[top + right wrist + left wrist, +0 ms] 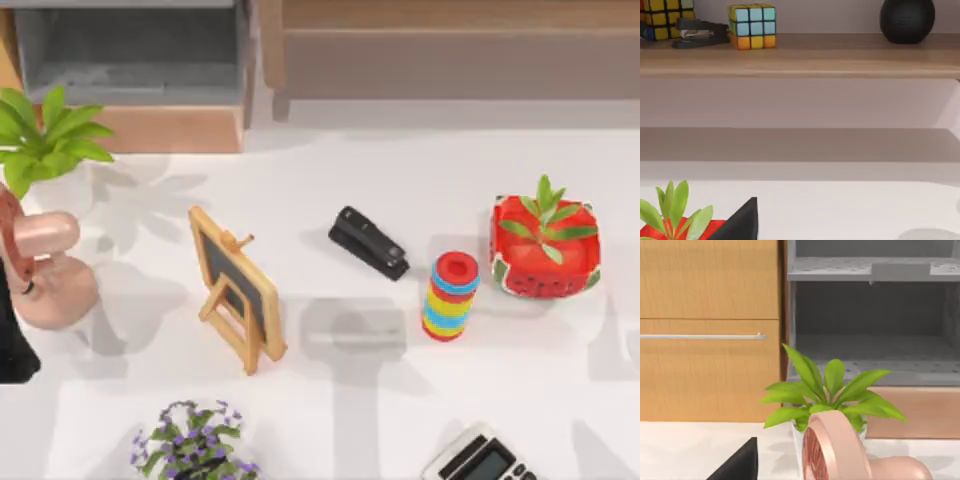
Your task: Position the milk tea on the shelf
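Several things crowd the table: stapler, ringed cup, chalkboard; fingers' state unclear.

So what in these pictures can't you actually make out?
- Calculator: top view, cut off by the bottom edge.
- Purple flower pot: top view, partly cut by the bottom edge.
- Pink fan: left wrist view, its lower part runs off the frame; the top view's left edge clips it.
- Watermelon planter: right wrist view, mostly below the edge.
- Milk tea: I can't pick one out.
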Available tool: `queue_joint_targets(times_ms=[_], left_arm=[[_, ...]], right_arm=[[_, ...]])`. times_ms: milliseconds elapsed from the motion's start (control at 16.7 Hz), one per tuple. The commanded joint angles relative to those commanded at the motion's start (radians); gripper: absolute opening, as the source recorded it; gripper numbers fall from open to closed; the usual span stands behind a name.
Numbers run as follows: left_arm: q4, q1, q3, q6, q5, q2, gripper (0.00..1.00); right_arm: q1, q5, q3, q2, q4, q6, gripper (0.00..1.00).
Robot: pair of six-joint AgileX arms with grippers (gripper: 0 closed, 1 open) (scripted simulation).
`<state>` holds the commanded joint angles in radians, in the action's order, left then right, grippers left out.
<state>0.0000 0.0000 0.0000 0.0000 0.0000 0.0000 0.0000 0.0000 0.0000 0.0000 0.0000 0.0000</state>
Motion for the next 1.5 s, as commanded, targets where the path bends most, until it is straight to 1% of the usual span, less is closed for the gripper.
queue_joint_targets(times_ms=[240, 360, 540, 840, 1500], left_arm=[[0.0, 0.0, 0.0, 0.0, 0.0, 0.0, 1.0], [0.0, 0.0, 0.0, 0.0, 0.0, 0.0, 1.0], [0.0, 0.0, 0.0, 0.0, 0.0, 0.0, 1.0], [0.0, 0.0, 0.0, 0.0, 0.0, 0.0, 1.0], [0.0, 0.0, 0.0, 0.0, 0.0, 0.0, 1.0]], right_arm=[[-0.011, -0.01, 0.006, 0.03, 0.023, 0.0, 1.0], [-0.036, -0.034, 0.021, 0.099, 0.076, 0.001, 1.0], [-0.098, -0.093, 0.058, 0.268, 0.206, 0.002, 1.0], [-0.245, -0.235, 0.148, 0.674, 0.52, 0.004, 1.0], [-0.617, -0.594, 0.382, 1.7, 1.321, 0.008, 1.0]])
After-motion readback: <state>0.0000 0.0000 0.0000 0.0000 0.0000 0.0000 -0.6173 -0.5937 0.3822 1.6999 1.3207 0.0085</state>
